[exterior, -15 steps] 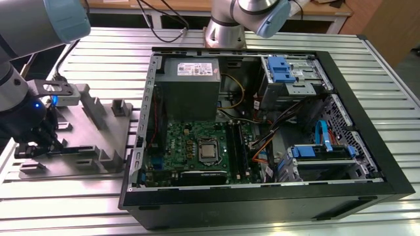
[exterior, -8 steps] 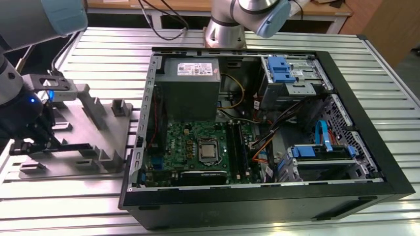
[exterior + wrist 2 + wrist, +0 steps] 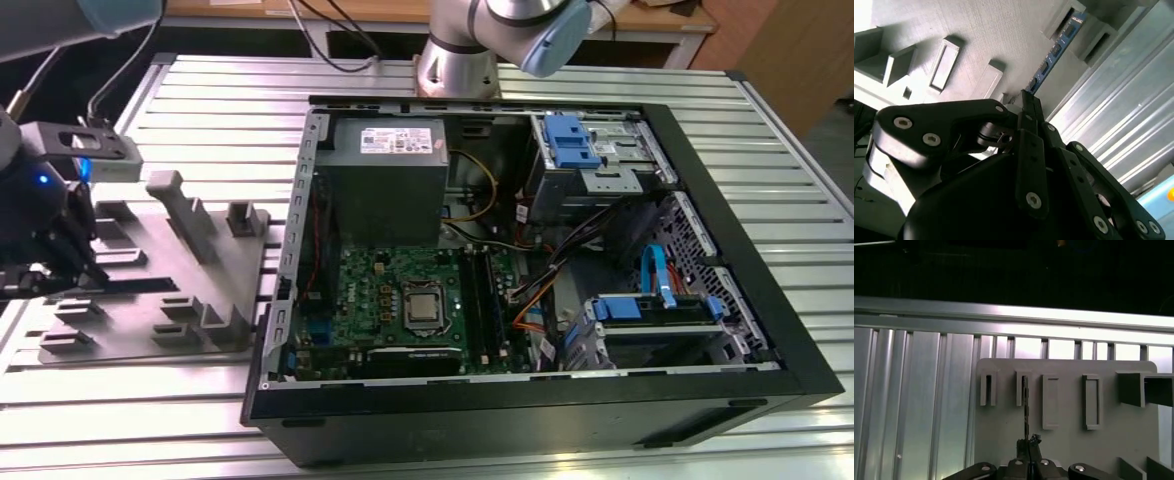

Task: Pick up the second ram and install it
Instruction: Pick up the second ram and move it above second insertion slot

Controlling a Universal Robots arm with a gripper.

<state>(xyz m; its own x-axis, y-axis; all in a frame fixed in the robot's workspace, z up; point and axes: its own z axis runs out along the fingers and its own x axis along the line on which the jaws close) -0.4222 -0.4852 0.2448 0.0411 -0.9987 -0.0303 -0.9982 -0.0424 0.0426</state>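
Second wrist view, gripper (image 3: 1029, 99) closed on end of second ram (image 3: 1054, 52) above grey holder (image 3: 979, 30). Light, stiff, fragile; best pinched across flat faces.

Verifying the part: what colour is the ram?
The second ram is blue with dark chips, clearest in the second wrist view.

Work surface is a ribbed aluminium table (image 3: 561, 75): long parallel slats, pale grey, with grooves between and soft sheen along the ridges. In the first wrist view its edge rail (image 3: 1004, 315) glares bright white, with blackness beyond. Behind the table in the exterior view stand a wooden bench (image 3: 667, 18) and, at the exterior view's right, a brown wooden panel (image 3: 787, 50).
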